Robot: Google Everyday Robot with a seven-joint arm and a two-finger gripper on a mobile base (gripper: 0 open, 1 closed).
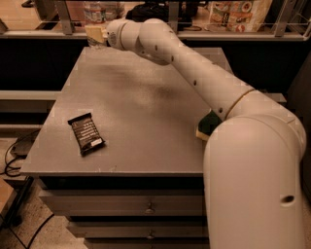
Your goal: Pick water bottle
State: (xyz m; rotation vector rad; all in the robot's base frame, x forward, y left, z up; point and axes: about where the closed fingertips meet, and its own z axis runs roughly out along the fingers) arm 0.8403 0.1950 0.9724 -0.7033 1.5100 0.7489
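The water bottle (94,13) is clear plastic with a pale label band. It is at the far left corner of the grey table (146,107), and its top is cut off by the frame edge. My gripper (96,35) is at the end of the long white arm stretched over the table. It is shut around the bottle's lower part, with its pale fingers (93,33) on it. The bottle's base hangs just above the table's back edge.
A black snack bar (86,133) lies near the table's front left. A green and yellow sponge (208,125) peeks out from behind my arm at the right edge. A railing and shelf with bags (238,14) run behind the table. Drawers sit below the tabletop.
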